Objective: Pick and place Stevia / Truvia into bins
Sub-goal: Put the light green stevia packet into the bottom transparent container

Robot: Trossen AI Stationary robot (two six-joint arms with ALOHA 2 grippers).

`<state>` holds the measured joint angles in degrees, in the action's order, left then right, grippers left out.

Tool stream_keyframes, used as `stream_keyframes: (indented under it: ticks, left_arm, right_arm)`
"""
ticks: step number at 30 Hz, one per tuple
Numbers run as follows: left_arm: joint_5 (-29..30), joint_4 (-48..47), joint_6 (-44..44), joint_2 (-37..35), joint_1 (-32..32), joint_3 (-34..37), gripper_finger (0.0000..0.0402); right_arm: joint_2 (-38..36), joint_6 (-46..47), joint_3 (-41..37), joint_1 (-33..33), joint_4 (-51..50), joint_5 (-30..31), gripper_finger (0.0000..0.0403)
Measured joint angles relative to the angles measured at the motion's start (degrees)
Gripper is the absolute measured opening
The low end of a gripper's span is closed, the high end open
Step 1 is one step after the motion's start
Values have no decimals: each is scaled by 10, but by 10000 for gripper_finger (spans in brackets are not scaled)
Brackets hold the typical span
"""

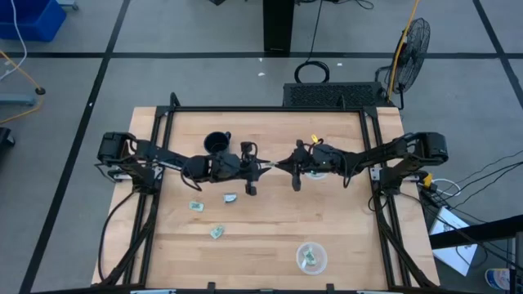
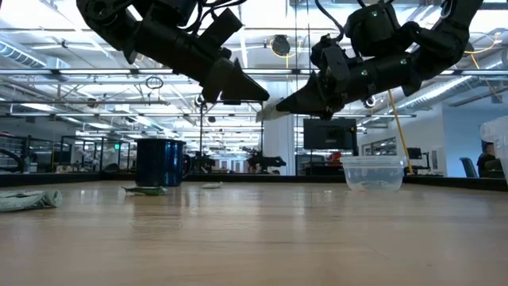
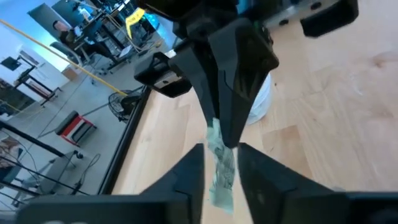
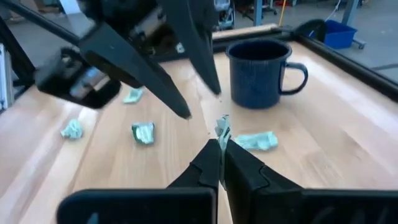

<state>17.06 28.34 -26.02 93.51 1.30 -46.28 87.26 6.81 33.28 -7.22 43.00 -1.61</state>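
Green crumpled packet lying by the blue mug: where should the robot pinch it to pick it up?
Probably from straight above, pinching the sachet across its short width at the middle. It lies low on the wooden table, so no side offers an edge; its raised crumples give fingers something to close on. The blue mug stands apart.
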Motion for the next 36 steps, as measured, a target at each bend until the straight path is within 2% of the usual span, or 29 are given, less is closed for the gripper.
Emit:
stream_keyframes:
  ticks: [4, 8, 12, 13, 15, 17, 18, 21, 23, 26, 31, 36]
  left_arm:
    - [14, -1, 22, 0, 8, 0, 147]
    - [114, -23, 8, 0, 22, 0, 166]
    - [199, -45, -10, 0, 37, 0, 167]
    - [204, -49, -8, 0, 39, 0, 168]
    - [206, -55, -7, 0, 46, 0, 168]
    - [213, -55, -3, -2, 53, 0, 168]
    - [221, -60, 2, -8, 57, 0, 168]
    - [249, -62, 13, -32, 69, -1, 168]
    - [268, -79, 17, -54, 79, 0, 168]
    - [290, -80, 19, -93, 90, 0, 168]
    - [353, -89, 22, -161, 100, 0, 168]
    - [393, -89, 22, -217, 91, 0, 168]
  right_arm:
    - [-23, 4, 0, 18, -39, -1, 1]
    - [-98, 21, 0, 51, -213, -1, 1]
    - [-191, 49, 0, 115, -371, -7, 1]
    - [-212, 52, 0, 130, -395, -22, 1]
    - [-249, 45, 0, 153, -428, -93, 1]
    - [-274, 41, 0, 180, -433, -166, 1]
    - [-280, 42, 0, 196, -430, -183, 1]
    - [-275, 45, 0, 246, -432, -150, 0]
    - [-250, 45, 0, 277, -425, -118, 0]
    - [-208, 51, 0, 313, -410, -105, 0]
    - [-154, 150, 0, 356, -388, -86, 0]
    - [-126, 165, 26, 411, -349, -38, 0]
